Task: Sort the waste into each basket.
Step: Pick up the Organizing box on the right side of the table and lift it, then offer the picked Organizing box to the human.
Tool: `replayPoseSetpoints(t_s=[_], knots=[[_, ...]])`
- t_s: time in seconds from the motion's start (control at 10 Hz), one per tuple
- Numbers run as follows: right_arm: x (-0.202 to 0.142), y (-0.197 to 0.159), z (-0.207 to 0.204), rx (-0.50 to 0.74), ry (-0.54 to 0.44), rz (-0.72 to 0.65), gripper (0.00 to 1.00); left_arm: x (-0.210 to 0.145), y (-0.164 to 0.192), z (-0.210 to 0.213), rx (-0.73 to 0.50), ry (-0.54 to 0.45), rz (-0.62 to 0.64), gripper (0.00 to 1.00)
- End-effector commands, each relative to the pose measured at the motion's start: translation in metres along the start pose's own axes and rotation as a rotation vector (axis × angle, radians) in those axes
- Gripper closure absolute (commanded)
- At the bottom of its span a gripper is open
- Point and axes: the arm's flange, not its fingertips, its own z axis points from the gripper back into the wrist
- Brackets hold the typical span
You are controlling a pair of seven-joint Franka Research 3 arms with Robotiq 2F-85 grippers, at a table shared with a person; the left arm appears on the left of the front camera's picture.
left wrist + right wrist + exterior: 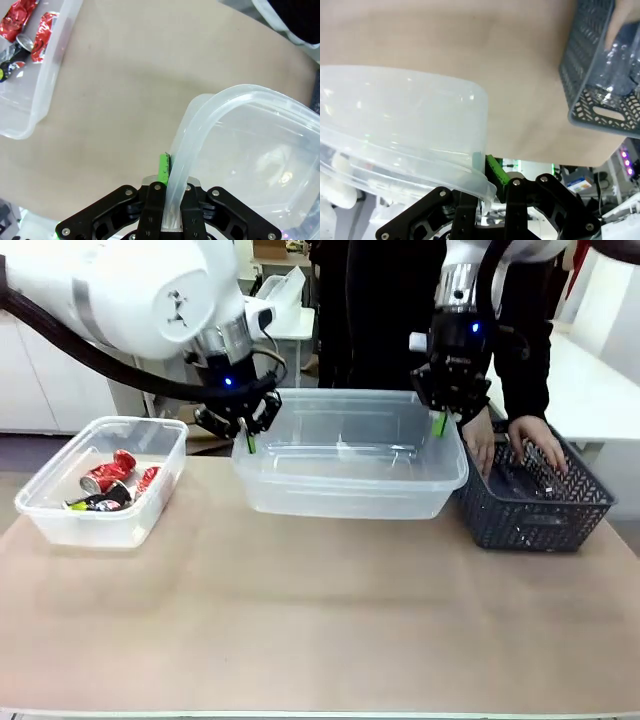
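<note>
Left end effector (247,442), right end effector (440,424) — both clamp one tub (350,496); three cans (106,478).

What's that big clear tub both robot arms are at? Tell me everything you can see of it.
The big clear tub is see-through plastic, rectangular with rounded corners and a lipped rim, upright at mid-table and seemingly empty. The left gripper pinches its rim at one end, the right gripper at the other. Whether it rests on the table or hangs just above is unclear.
</note>
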Motion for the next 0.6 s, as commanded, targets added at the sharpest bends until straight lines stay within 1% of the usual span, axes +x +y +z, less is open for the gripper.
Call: replayPoseSetpoints(t_s=[0.0,0.1,0.2,0.5], knots=[[0.013,-0.003,0.012,0.085,0.087,-0.04,0.94,0.001,0.003,0.0,-0.006,-0.031,0.065,0.96],[0.018,-0.006,0.012,0.062,0.09,-0.054,0.94,0.0,0.0,0.0,0.0,0.0,0.0,0.96],[0.012,-0.006,-0.003,0.022,0.02,-0.013,0.94,0.0,0.0,0.0,0.0,0.0,0.0,0.96],[0.012,-0.006,-0.003,0.022,0.02,-0.013,0.94,0.0,0.0,0.0,0.0,0.0,0.0,0.96]])
